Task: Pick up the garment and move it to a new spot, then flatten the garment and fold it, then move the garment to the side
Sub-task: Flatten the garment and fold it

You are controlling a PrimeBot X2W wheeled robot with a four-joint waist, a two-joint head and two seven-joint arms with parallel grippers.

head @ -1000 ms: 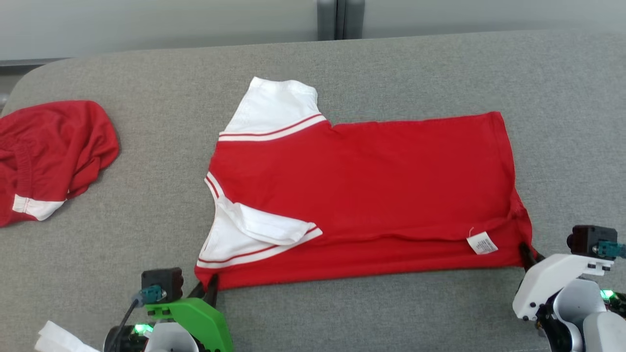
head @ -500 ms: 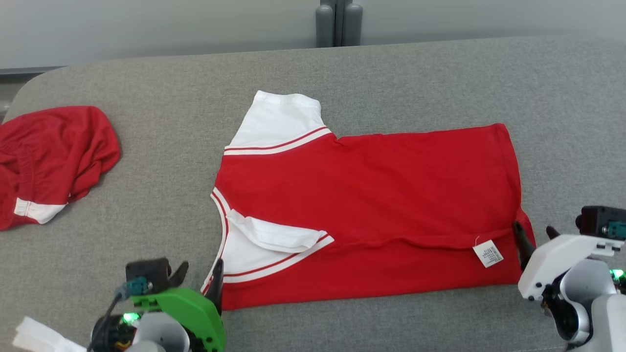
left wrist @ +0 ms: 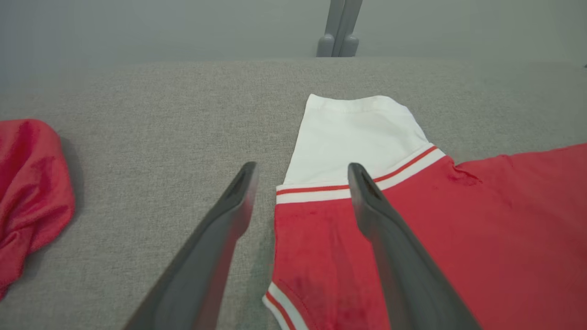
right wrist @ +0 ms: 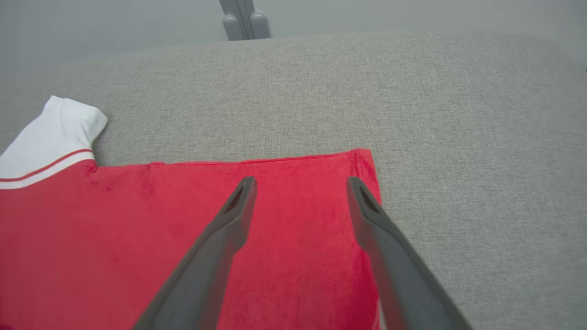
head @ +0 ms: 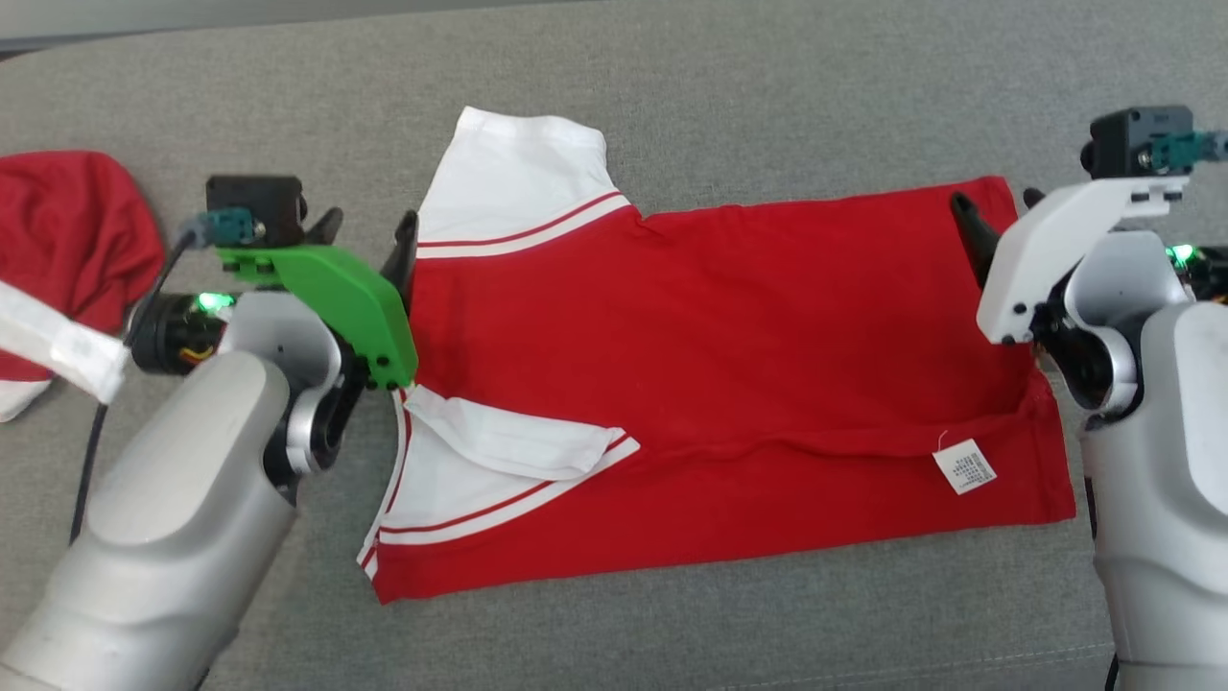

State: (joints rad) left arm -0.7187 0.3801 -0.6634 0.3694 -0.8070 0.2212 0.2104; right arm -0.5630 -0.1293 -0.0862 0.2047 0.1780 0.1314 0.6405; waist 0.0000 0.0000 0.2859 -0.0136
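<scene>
Your surface (head: 767, 77) is a grey, coarse-woven padded top, with a plain pale wall (left wrist: 137, 27) and a grey post (left wrist: 339, 27) past the far edge. The red shirt (head: 720, 365) lies flat mid-surface. It's soft knit, roughly rectangular, with the near edge folded over, striped white sleeves (head: 518, 173) and a little white tag (head: 967, 467). Your left gripper (head: 369, 221) is spread wide over the shoulder edge, and your right gripper (head: 995, 200) is spread over the far hem corner, nothing pinched. A crumpled red cloth (head: 67, 221) sits off left.
</scene>
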